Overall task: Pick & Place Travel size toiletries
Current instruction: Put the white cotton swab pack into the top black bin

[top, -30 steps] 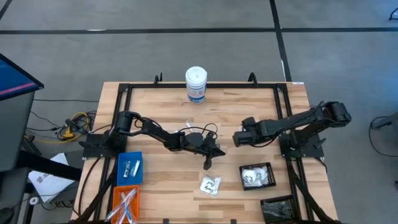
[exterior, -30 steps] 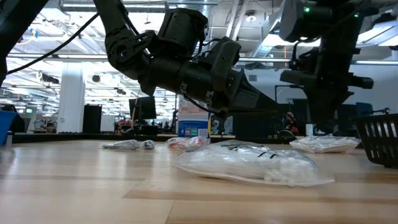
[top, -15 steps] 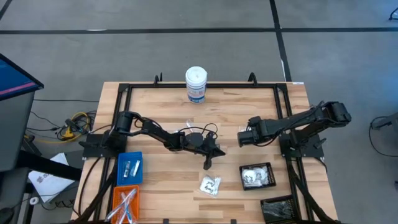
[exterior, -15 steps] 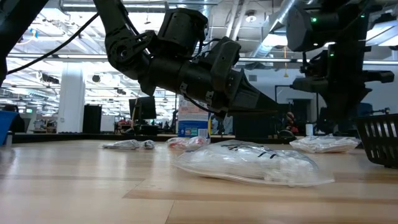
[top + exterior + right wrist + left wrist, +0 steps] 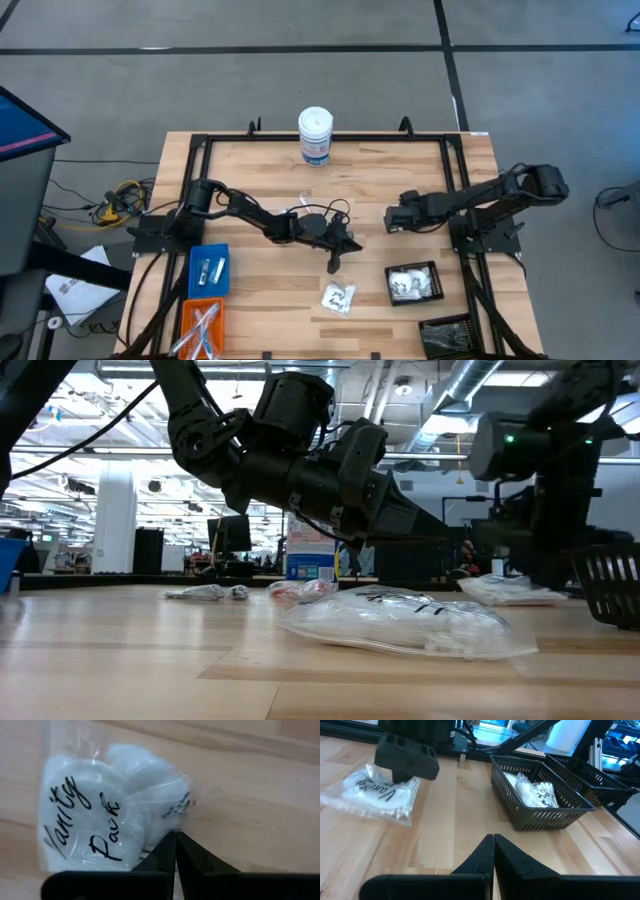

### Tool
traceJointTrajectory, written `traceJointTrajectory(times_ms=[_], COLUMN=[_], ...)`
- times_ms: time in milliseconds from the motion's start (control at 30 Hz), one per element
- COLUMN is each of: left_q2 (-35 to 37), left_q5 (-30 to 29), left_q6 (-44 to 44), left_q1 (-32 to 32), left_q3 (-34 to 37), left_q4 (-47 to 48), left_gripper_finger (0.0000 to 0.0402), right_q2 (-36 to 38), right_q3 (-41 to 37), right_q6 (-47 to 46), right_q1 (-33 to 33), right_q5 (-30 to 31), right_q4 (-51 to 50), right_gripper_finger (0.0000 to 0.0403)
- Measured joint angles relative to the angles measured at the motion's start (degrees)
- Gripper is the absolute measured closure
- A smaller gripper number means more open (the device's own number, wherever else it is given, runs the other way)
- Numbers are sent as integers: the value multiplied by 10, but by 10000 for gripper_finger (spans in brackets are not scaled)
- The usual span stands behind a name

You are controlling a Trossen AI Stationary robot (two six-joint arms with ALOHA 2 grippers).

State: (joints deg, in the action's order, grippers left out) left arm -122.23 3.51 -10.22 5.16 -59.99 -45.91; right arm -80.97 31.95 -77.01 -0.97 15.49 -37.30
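A clear crinkly packet (image 5: pixel 100 815) with white contents and the handwriting "Vanity Pack" lies flat on the table's right half; it also shows in the left wrist view (image 5: pixel 375 795) and the low view (image 5: pixel 510 592). My right gripper (image 5: pixel 392 220) stands over it, pointing down, shut on its edge. A second clear packet (image 5: pixel 338 297) lies near the front edge, flat on the wood. My left gripper (image 5: pixel 352 243) is shut and holds nothing, low over the table's middle, pointing toward the right. My right gripper pinches the packet's film at one edge (image 5: pixel 169 827) between its two fingertips. It comes from above, pointing steeply down. The packet lies flat on the table, white contents spread beside the fingers; one layer or several, I cannot tell.
A black mesh basket (image 5: pixel 432 270) with white packets stands right of centre near the front, and a second black bin (image 5: pixel 445 335) at the front right corner. Blue (image 5: pixel 208 270) and orange (image 5: pixel 200 325) bins sit front left. A white canister (image 5: pixel 315 135) stands at the far edge.
My right gripper has come down from well above the table to the packet on the right and has drifted a little toward the table's right edge. That packet has shifted slightly; the others have stayed where they were.
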Motion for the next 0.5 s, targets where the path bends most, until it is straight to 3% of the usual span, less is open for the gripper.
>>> traceJointTrajectory(times_ms=[200, 500], left_q2=[0, 0], left_q5=[0, -28], left_q6=[7, -128], left_q1=[-1, -61], left_q3=[0, 1], left_q4=[0, 74], left_gripper_finger=[401, 400], right_q2=[-2, -3], right_q3=[-8, -9], right_q6=[3, 5], right_q1=[14, 22], right_q5=[-19, -33], right_q4=[41, 64], right_gripper_finger=[401, 402])
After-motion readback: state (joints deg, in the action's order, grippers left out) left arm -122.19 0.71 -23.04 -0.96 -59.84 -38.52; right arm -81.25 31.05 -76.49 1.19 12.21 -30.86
